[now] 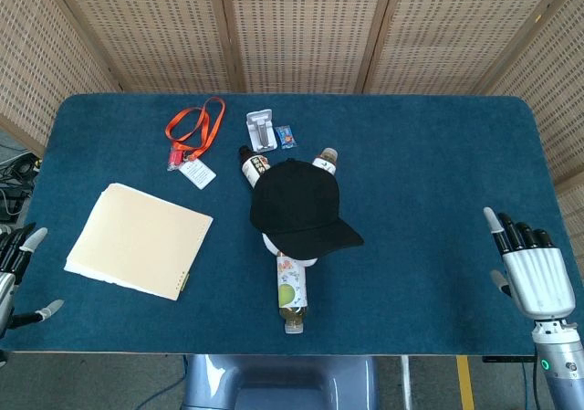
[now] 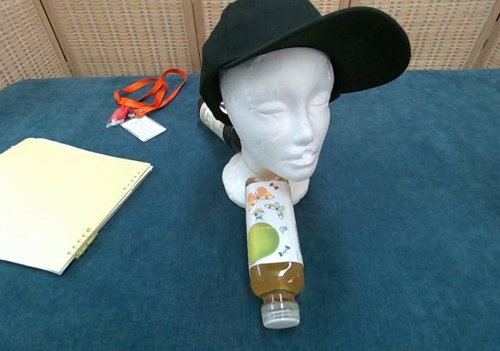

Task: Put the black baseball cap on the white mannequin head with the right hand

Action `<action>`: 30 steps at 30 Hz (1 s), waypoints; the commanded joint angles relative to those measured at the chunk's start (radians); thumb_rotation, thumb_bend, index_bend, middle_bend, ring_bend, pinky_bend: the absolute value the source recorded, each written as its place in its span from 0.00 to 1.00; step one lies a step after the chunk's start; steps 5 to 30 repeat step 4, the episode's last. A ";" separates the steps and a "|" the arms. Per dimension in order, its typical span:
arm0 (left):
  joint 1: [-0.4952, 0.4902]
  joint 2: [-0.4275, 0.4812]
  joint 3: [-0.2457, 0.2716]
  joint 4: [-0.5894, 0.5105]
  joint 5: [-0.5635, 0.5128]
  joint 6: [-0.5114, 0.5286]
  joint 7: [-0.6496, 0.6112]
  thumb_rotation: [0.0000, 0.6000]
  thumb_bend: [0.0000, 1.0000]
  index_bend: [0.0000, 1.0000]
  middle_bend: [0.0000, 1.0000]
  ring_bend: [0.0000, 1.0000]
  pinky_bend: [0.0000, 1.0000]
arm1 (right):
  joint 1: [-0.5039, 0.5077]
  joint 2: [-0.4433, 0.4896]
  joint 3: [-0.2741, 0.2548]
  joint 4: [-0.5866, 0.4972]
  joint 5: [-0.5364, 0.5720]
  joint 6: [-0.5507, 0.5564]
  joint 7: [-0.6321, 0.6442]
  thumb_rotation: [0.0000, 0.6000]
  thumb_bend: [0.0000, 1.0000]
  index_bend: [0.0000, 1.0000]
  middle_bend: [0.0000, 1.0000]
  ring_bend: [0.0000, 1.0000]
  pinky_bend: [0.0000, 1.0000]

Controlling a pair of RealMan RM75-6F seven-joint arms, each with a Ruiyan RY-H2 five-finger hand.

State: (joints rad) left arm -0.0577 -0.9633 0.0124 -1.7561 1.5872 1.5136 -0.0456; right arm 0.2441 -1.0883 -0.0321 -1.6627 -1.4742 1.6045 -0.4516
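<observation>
Cap's on the head, and we're standing clear!

The black cap (image 2: 289, 34) sits snug on the white mannequin head (image 2: 275, 120), brim jutting forward over the face. Our right hand (image 1: 532, 273) hovers empty at the table's (image 1: 438, 182) near right edge, fingers spread wide, well apart from it; left hand (image 1: 16, 278) waits open too. Job looks finished.

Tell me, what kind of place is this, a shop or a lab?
Probably a lab or demo booth, not a shop: a blue-covered table fenced by woven screens, odd props like a white mannequin head in a black baseball cap, and a robot right hand at the edge.
</observation>
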 commanded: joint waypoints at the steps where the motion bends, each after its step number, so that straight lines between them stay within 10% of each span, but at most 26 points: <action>1: 0.005 -0.003 0.005 0.007 0.013 0.010 -0.002 1.00 0.00 0.00 0.00 0.00 0.00 | -0.031 -0.021 -0.007 -0.019 0.060 -0.063 0.053 1.00 0.00 0.00 0.00 0.00 0.00; 30: 0.007 -0.006 0.007 0.019 0.027 0.019 -0.014 1.00 0.00 0.00 0.00 0.00 0.00 | -0.042 -0.058 0.002 0.018 0.085 -0.078 0.075 1.00 0.00 0.00 0.00 0.00 0.00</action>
